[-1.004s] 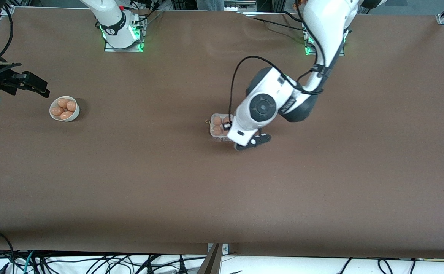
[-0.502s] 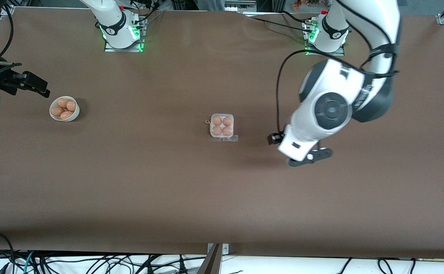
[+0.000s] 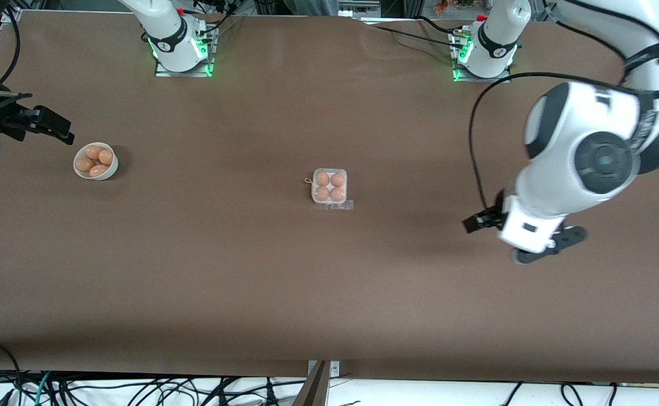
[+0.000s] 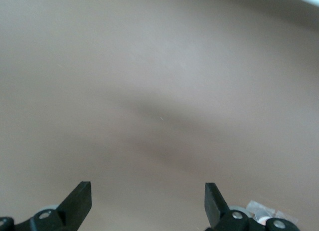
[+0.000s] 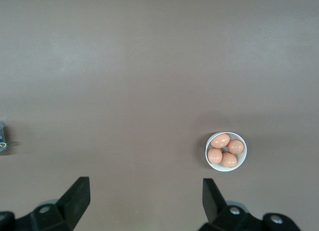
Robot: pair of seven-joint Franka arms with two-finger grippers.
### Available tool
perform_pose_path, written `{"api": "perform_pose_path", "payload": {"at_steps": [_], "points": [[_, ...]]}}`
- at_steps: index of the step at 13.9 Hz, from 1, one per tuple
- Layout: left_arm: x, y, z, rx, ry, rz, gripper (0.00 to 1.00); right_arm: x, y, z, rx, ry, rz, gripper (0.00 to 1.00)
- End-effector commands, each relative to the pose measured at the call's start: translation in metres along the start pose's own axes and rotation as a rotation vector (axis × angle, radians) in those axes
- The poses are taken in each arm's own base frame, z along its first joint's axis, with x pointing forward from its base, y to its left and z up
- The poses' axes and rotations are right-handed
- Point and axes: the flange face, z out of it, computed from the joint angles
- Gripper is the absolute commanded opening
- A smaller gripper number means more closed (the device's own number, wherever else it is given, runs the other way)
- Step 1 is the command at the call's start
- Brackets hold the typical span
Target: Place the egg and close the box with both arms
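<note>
The small square clear-lidded egg box [image 3: 330,188] sits mid-frame holding four eggs. The left gripper [image 4: 148,201], centre right, and the right gripper [image 5: 144,198], upper left, hang spread and empty.

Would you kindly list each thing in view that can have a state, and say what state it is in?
box: all four cells filled with eggs, lid looks shut.
bowl: upright, holding four eggs.
left gripper: jaws open, empty, over bare table toward the left arm's end.
right gripper: jaws open, empty, waiting beside the bowl at the right arm's end.
</note>
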Motion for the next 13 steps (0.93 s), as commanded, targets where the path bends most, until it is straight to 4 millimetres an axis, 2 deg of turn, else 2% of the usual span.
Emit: {"api": "perform_pose_path", "payload": {"at_steps": [1,3,6,11,13], "points": [[0.007,-0.067,-0.045,-0.011,0.022,0.107,1.00,-0.001,-0.002,-0.002,0.015,0.006,0.010,1.00],[0.005,-0.117,-0.065,-0.021,0.028,0.135,1.00,-0.002,-0.002,-0.002,0.015,0.005,0.011,1.00],[-0.010,-0.163,-0.080,-0.031,0.026,0.182,1.00,-0.001,-0.001,-0.002,0.015,0.006,0.011,1.00],[-0.042,-0.216,-0.086,-0.036,0.008,0.234,1.00,-0.002,-0.001,-0.002,0.015,0.005,0.013,1.00],[-0.045,-0.224,-0.077,-0.035,-0.005,0.261,1.00,-0.002,-0.001,-0.002,0.015,0.005,0.011,1.00]]}}
